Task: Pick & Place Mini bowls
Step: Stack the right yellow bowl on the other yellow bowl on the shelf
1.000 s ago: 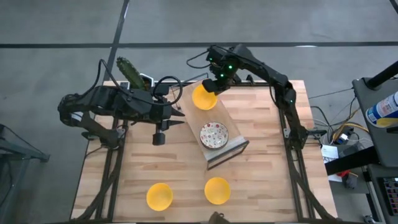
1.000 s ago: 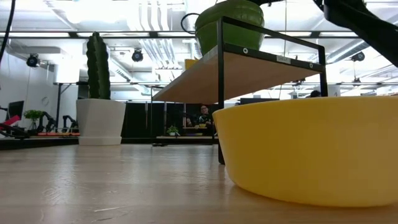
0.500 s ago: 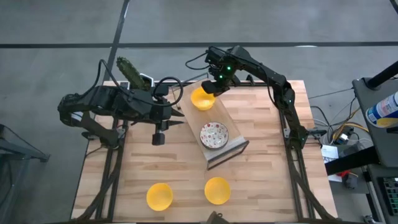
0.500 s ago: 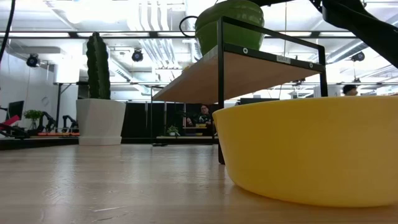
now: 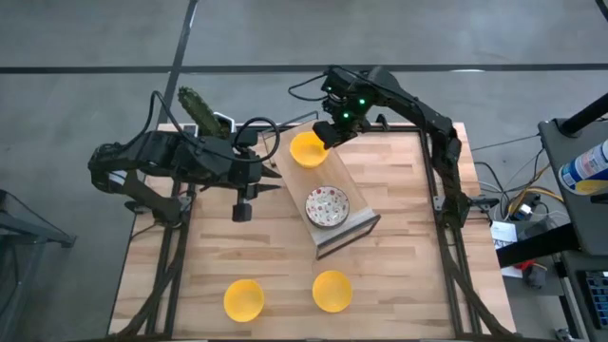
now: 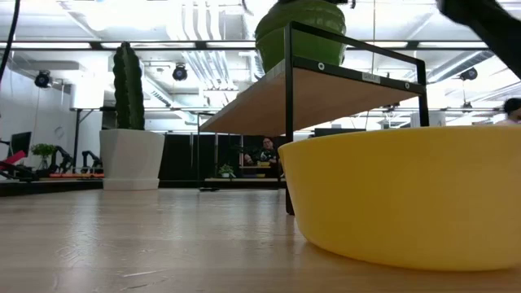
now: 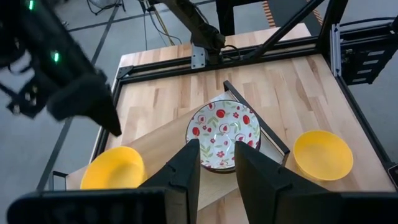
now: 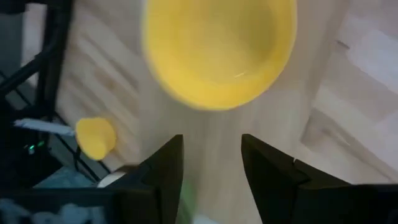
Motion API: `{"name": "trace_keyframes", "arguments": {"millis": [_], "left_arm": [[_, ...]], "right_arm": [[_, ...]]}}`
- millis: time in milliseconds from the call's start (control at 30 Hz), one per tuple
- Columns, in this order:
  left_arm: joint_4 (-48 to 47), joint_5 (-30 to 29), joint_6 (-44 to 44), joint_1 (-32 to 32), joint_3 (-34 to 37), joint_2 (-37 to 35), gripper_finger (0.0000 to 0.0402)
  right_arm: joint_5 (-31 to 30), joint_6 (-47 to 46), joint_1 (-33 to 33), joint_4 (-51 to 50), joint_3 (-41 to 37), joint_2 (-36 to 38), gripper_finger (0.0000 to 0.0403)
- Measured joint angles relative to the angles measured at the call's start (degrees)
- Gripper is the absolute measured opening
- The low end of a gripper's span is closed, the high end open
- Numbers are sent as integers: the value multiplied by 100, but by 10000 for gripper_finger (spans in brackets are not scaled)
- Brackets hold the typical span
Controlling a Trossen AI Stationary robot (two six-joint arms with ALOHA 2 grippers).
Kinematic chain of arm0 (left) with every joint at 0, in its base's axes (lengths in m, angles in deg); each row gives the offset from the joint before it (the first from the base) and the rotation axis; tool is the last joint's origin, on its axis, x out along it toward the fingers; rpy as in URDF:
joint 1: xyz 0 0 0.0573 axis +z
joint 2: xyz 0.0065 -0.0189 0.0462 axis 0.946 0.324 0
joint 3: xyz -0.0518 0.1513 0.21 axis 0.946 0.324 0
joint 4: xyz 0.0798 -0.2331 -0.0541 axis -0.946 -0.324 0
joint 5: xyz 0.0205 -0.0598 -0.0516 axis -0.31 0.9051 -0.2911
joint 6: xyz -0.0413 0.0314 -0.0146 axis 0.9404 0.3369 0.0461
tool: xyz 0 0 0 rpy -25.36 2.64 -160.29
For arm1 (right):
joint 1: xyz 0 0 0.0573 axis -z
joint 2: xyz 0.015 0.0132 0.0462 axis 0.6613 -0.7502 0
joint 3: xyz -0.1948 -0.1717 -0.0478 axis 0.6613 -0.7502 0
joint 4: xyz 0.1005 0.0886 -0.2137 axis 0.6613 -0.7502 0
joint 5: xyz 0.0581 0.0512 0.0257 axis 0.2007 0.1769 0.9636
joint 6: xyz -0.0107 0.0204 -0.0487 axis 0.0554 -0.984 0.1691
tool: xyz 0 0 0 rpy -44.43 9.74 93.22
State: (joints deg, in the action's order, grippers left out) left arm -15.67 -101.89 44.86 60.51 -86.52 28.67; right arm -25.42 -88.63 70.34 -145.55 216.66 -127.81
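Observation:
A yellow mini bowl (image 5: 307, 149) (image 8: 217, 43) rests on its base at the far end of the wooden shelf (image 5: 351, 185). A white mini bowl with a red-speckled inside (image 5: 327, 205) (image 7: 219, 132) sits on the shelf's near part. Two more yellow mini bowls (image 5: 243, 298) (image 5: 332, 291) stand on the table near its front edge. My right gripper (image 5: 326, 133) (image 8: 211, 149) hovers open just behind and above the far yellow bowl, holding nothing. My left gripper (image 5: 270, 174) (image 7: 216, 165) stays open at the shelf's left side, pointing at the speckled bowl.
The shelf's black frame (image 6: 289, 122) lifts the board above the table. A cactus in a white pot (image 5: 195, 109) (image 6: 130, 155) stands at the far left corner. In the low view a yellow bowl (image 6: 399, 199) fills the right foreground. Bare wood lies between the shelf and the front bowls.
My right gripper has opened and let go of the yellow bowl, which now sits on the shelf's far end. The gripper has drawn back a little toward the table's far right.

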Motion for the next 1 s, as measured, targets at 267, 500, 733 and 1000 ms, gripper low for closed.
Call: {"name": "trace_keyframes", "arguments": {"millis": [267, 500, 733, 1000], "left_arm": [[-9, 0, -115, 0, 0, 0, 94], [-9, 0, -117, -1, 0, 0, 94], [-7, 0, -119, 0, 0, 0, 94], [-7, 2, -31, 0, 0, 0, 94]], "right_arm": [[-29, -109, -775, -60, 0, 715, 148], [-60, -112, -1863, -58, 4, 1030, 135], [-191, -903, -3086, -54, 2, 1053, 132], [-1681, -2214, -4252, -61, -64, 856, 128]]}}
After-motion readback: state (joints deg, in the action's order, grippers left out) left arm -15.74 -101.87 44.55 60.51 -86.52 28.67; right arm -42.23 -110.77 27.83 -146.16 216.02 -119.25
